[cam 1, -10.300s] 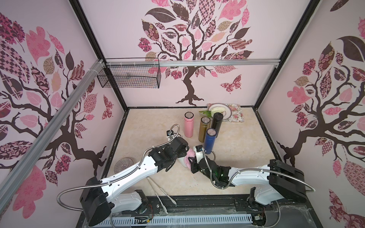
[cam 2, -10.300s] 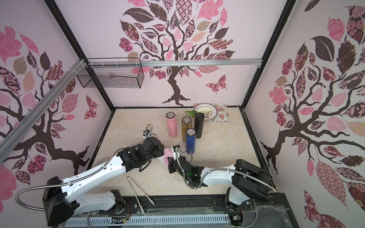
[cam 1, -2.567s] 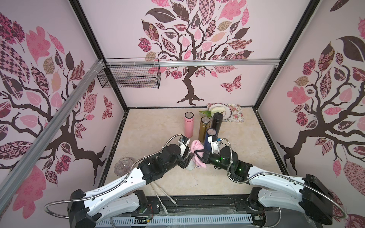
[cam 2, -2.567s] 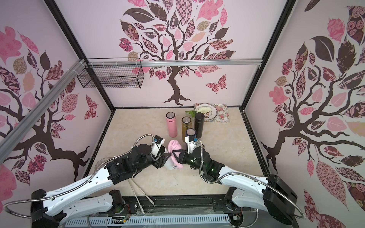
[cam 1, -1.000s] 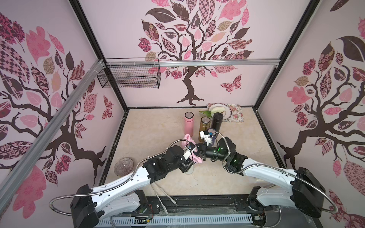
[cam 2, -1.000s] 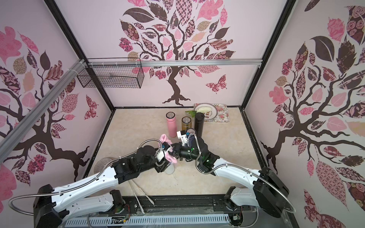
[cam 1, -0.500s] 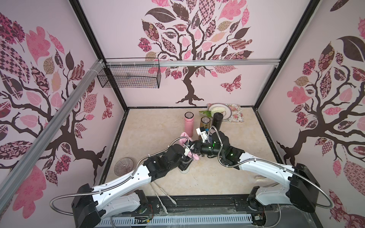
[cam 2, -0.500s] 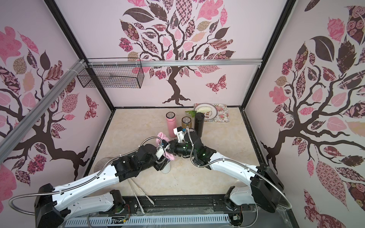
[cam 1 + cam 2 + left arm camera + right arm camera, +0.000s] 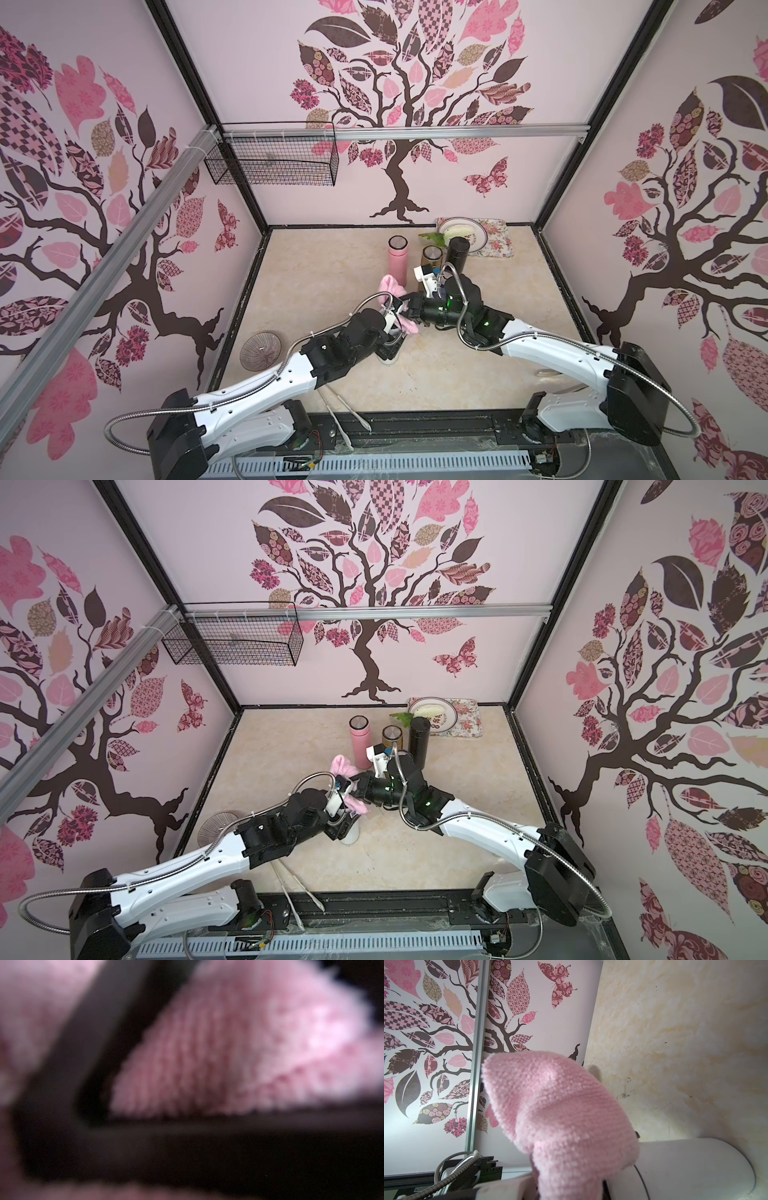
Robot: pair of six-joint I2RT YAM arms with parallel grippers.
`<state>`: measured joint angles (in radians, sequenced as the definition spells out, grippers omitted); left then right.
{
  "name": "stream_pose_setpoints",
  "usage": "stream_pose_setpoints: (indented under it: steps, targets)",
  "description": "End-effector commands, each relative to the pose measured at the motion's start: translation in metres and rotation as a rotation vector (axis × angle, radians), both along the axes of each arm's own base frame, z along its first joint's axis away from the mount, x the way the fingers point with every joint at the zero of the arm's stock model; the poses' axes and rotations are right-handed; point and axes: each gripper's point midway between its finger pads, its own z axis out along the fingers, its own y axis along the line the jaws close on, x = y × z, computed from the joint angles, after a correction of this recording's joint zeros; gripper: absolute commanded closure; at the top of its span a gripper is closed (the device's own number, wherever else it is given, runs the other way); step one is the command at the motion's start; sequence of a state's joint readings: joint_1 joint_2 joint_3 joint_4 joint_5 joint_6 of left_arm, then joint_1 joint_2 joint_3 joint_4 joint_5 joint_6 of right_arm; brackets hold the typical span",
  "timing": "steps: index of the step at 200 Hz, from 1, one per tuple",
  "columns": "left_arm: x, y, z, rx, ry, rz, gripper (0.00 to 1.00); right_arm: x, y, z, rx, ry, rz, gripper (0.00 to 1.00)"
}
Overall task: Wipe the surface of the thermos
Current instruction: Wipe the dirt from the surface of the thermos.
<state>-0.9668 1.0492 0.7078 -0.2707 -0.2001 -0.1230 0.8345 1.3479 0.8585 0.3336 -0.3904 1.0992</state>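
Left arm [image 9: 257, 390] meets right arm [image 9: 552, 353] — right fingers [image 9: 411, 309] pinched shut.

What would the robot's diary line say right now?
step: wiping | right hand: shut on pink cloth | cloth: against white thermos | left hand: by thermos, grip unclear

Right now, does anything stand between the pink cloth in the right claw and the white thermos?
Nothing visible does. The right claw holds the pink cloth, whose edge overlaps the white thermos in the right wrist view, with no other thing between them. Real contact I cannot confirm.
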Motion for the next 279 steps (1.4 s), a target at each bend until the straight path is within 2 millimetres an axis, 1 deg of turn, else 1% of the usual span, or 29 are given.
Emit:
stream_pose_setpoints:
  steps: [1, 4, 15, 28, 31, 52, 65, 87, 100, 122, 156, 170, 181, 197, 208, 221, 233, 245, 262, 279]
  targets:
    - [-0.002, -0.004, -0.016, -0.036, 0.019, -0.001, 0.42, 0.0, 0.006, -0.015, -0.043, 0.047, 0.018, 1.0]
    - [-0.002, -0.005, -0.016, -0.044, 0.014, 0.001, 0.46, 0.0, 0.007, -0.015, -0.044, 0.047, 0.019, 1.0]
    - [0.0, -0.006, -0.015, -0.062, 0.005, 0.011, 0.64, -0.001, 0.005, -0.018, -0.065, 0.05, 0.019, 1.0]
    - [0.002, -0.005, -0.015, -0.064, -0.003, 0.018, 0.95, -0.003, -0.001, -0.025, -0.116, 0.048, 0.016, 1.0]
    - [0.002, -0.004, -0.016, -0.06, -0.004, 0.023, 1.0, -0.004, -0.003, -0.027, -0.128, 0.046, 0.014, 1.0]
    - [0.005, 0.002, -0.015, -0.039, -0.022, 0.046, 1.0, -0.015, -0.018, -0.037, -0.209, 0.035, 0.03, 1.0]
    - [0.005, 0.004, -0.013, -0.041, -0.03, 0.048, 1.0, -0.023, -0.023, -0.041, -0.243, 0.035, 0.057, 1.0]
    - [0.005, 0.001, -0.012, -0.05, -0.022, 0.041, 1.0, -0.034, -0.026, -0.037, -0.239, 0.041, 0.096, 1.0]
    - [0.004, -0.004, -0.013, -0.059, -0.013, 0.027, 1.0, -0.034, -0.027, -0.033, -0.231, 0.033, 0.09, 1.0]
    - [0.0, -0.012, -0.016, -0.075, 0.01, -0.016, 1.0, -0.021, -0.02, -0.018, -0.215, -0.022, 0.065, 1.0]
    - [-0.006, -0.022, -0.02, -0.089, 0.04, -0.064, 1.0, 0.018, -0.002, 0.016, -0.203, -0.162, -0.02, 1.0]
    - [-0.007, -0.023, -0.021, -0.091, 0.049, -0.069, 1.0, 0.029, 0.006, 0.032, -0.161, -0.206, -0.044, 1.0]
    - [-0.008, -0.022, -0.02, -0.097, 0.05, -0.07, 1.0, 0.034, 0.009, 0.037, -0.148, -0.222, -0.057, 1.0]
    - [-0.006, -0.019, -0.018, -0.101, 0.037, -0.052, 1.0, 0.036, 0.011, 0.031, -0.16, -0.214, -0.052, 1.0]
    - [-0.003, -0.015, -0.016, -0.097, 0.026, -0.023, 1.0, 0.033, 0.008, 0.022, -0.183, -0.199, -0.051, 1.0]
    - [0.0, -0.011, -0.016, -0.085, 0.016, 0.0, 1.0, 0.027, -0.002, 0.01, -0.22, -0.177, -0.053, 1.0]
    - [0.003, -0.007, -0.019, -0.069, 0.012, 0.024, 1.0, 0.018, -0.013, -0.004, -0.269, -0.151, -0.047, 1.0]
    - [0.004, -0.007, -0.021, -0.063, 0.012, 0.03, 1.0, 0.004, -0.022, -0.014, -0.296, -0.125, -0.014, 1.0]
    - [0.005, -0.008, -0.023, -0.064, 0.014, 0.029, 1.0, -0.018, -0.031, -0.022, -0.301, -0.092, 0.047, 1.0]
    - [0.005, -0.009, -0.023, -0.067, 0.017, 0.027, 1.0, -0.035, -0.039, -0.021, -0.285, -0.073, 0.089, 1.0]
